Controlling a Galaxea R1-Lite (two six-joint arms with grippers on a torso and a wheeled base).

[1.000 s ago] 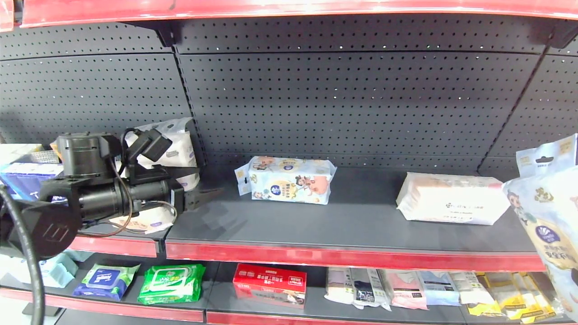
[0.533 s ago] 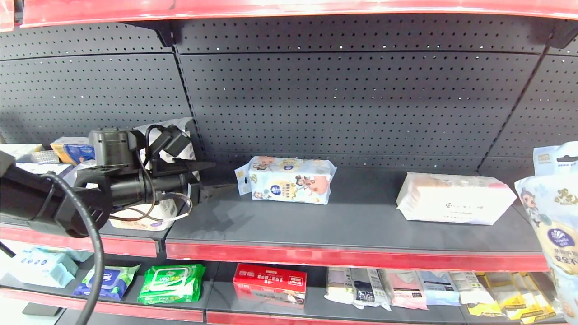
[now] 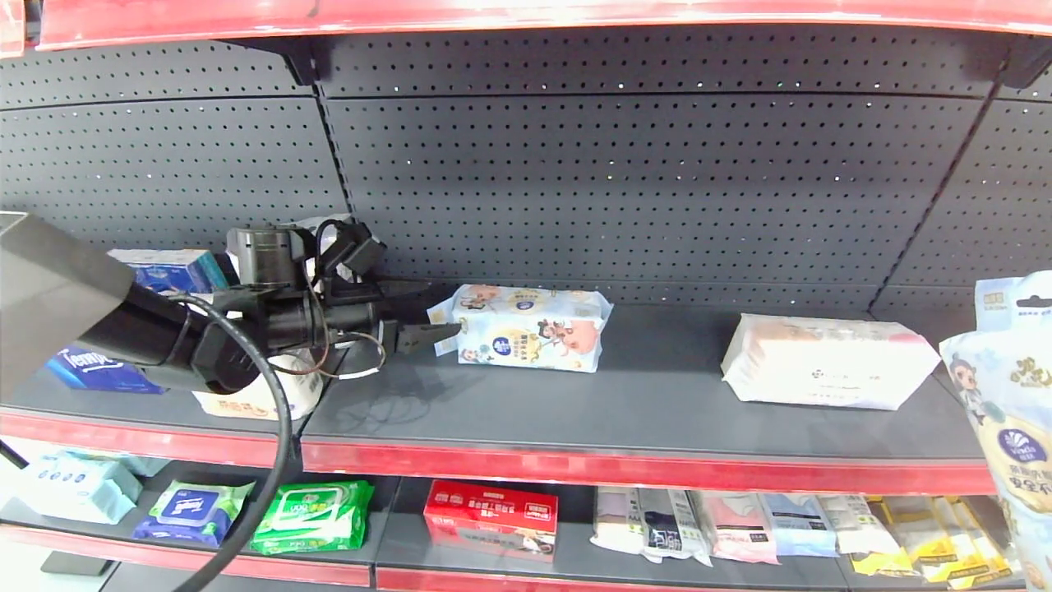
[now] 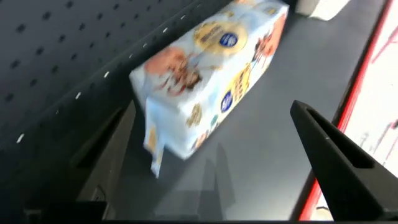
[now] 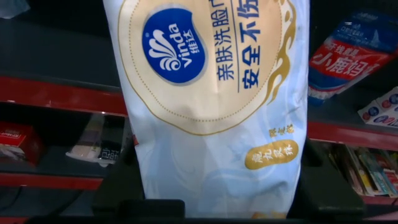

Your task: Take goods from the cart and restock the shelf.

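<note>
A cartoon-printed tissue pack (image 3: 526,327) lies on the dark middle shelf (image 3: 575,411), near the pegboard back. My left gripper (image 3: 421,312) hovers open just left of it, fingertips almost at its end flap. In the left wrist view the same pack (image 4: 211,74) lies ahead between the two spread fingers (image 4: 336,162). A white pack (image 3: 826,360) rests farther right on the shelf. At the right edge hangs a tall white and blue bag of goods (image 3: 1011,411), gripped by my right gripper (image 5: 211,202), with the bag (image 5: 211,112) rising from its jaws.
Behind my left arm sit a blue tissue box (image 3: 90,362) and a white roll bag (image 3: 255,395). The shelf's red front lip (image 3: 641,470) runs across. Below lie green wipes (image 3: 312,516), a red box (image 3: 491,514) and several flat packs. Bare shelf lies between the two packs.
My left arm has moved right and deeper over the shelf, bringing its open gripper up to the cartoon pack. The bag at the right has dropped slightly.
</note>
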